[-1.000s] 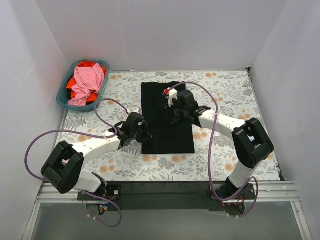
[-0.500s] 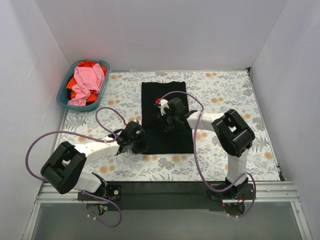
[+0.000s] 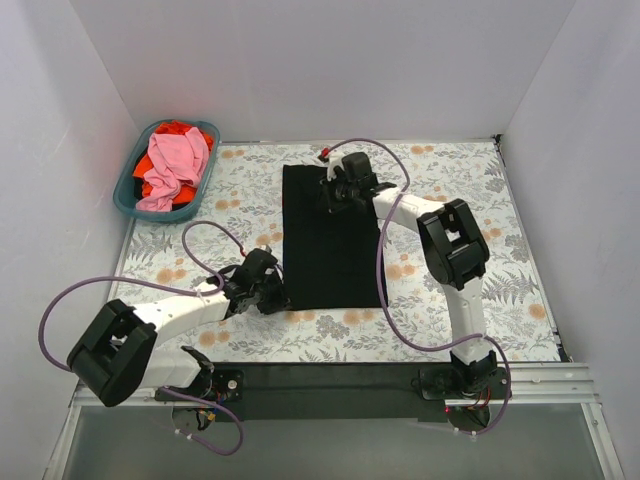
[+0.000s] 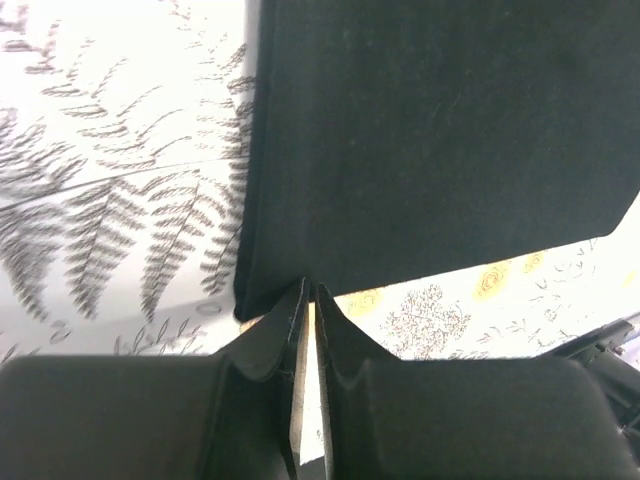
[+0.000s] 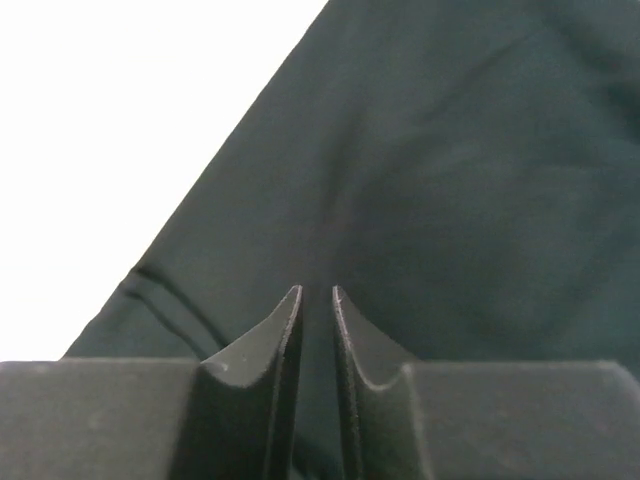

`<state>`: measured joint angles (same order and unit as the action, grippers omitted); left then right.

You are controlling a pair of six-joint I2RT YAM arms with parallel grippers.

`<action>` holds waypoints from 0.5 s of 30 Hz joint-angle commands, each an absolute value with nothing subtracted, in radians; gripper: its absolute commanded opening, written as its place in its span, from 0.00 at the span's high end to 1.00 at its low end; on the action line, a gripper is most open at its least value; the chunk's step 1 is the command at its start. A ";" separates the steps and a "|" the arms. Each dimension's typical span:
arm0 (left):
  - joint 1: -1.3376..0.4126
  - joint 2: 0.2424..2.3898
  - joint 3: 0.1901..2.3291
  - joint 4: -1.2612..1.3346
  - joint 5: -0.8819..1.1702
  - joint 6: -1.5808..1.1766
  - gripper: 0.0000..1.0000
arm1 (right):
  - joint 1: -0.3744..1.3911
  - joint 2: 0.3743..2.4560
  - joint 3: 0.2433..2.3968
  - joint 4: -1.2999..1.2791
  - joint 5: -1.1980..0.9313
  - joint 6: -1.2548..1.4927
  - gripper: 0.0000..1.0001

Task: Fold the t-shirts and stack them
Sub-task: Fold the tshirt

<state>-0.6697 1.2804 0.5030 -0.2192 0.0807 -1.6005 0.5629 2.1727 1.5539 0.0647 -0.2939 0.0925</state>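
Note:
The black t-shirt (image 3: 325,245) lies flat as a long folded rectangle in the middle of the table. My left gripper (image 3: 277,297) is low at its near left corner; in the left wrist view the gripper (image 4: 308,290) is shut and empty, with its tips touching the edge of the cloth (image 4: 430,130). My right gripper (image 3: 338,192) is over the shirt's far end; in the right wrist view the gripper (image 5: 311,292) is shut just above the black cloth (image 5: 450,170) and holds nothing. A pink t-shirt (image 3: 175,160) and an orange-red one (image 3: 176,128) lie bunched in the basket.
The teal plastic basket (image 3: 127,190) stands at the far left corner of the floral table (image 3: 450,200). White walls close in the left, back and right sides. Purple cables loop over both arms.
My right gripper has moved from the shirt's middle to its far end. My left gripper has slid toward the near left corner. The black shirt now lies as a smoother rectangle.

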 commanded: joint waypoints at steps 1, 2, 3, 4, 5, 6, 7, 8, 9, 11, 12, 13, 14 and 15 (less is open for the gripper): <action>-0.670 1.210 0.563 -0.288 -0.018 -1.594 0.93 | 0.519 2.059 1.571 0.044 -0.349 0.078 0.75; -0.666 1.203 0.590 -0.294 -0.040 -1.579 0.92 | 0.506 2.030 1.547 0.046 -0.366 0.089 0.74; -0.661 1.195 0.612 -0.296 -0.061 -1.569 0.91 | 0.494 1.999 1.511 0.048 -0.386 0.101 0.72; -0.654 1.193 0.632 -0.278 -0.084 -1.557 0.91 | 0.465 1.941 1.444 0.051 -0.438 0.132 0.69; -0.634 1.193 0.664 -0.258 -0.090 -1.546 0.91 | 0.448 1.913 1.401 0.061 -0.469 0.146 0.68; -0.621 1.203 0.673 -0.203 -0.092 -1.523 0.91 | 0.419 1.889 1.363 0.069 -0.498 0.161 0.65; -0.606 1.213 0.683 -0.172 -0.091 -1.516 0.91 | 0.405 1.838 1.324 0.080 -0.526 0.176 0.64; -0.573 1.230 0.696 -0.140 -0.068 -1.508 0.91 | 0.391 1.815 1.239 0.100 -0.575 0.192 0.62; -0.555 1.268 0.707 -0.080 -0.042 -1.494 0.91 | 0.371 1.771 1.203 0.109 -0.593 0.198 0.61; -0.513 1.321 0.722 -0.017 0.049 -1.483 0.92 | 0.354 1.735 1.128 0.126 -0.636 0.206 0.61; -0.499 1.348 0.739 0.059 0.072 -1.476 0.94 | 0.339 1.721 1.077 0.139 -0.647 0.203 0.61; -0.486 1.415 0.748 0.089 0.087 -1.473 0.95 | 0.330 1.723 1.060 0.144 -0.655 0.202 0.61; -0.462 1.449 0.764 0.116 0.101 -1.470 0.97 | 0.321 1.727 1.046 0.158 -0.664 0.207 0.62; -0.450 1.494 0.791 0.162 0.124 -1.467 0.99 | 0.298 1.747 1.022 0.208 -0.676 0.234 0.62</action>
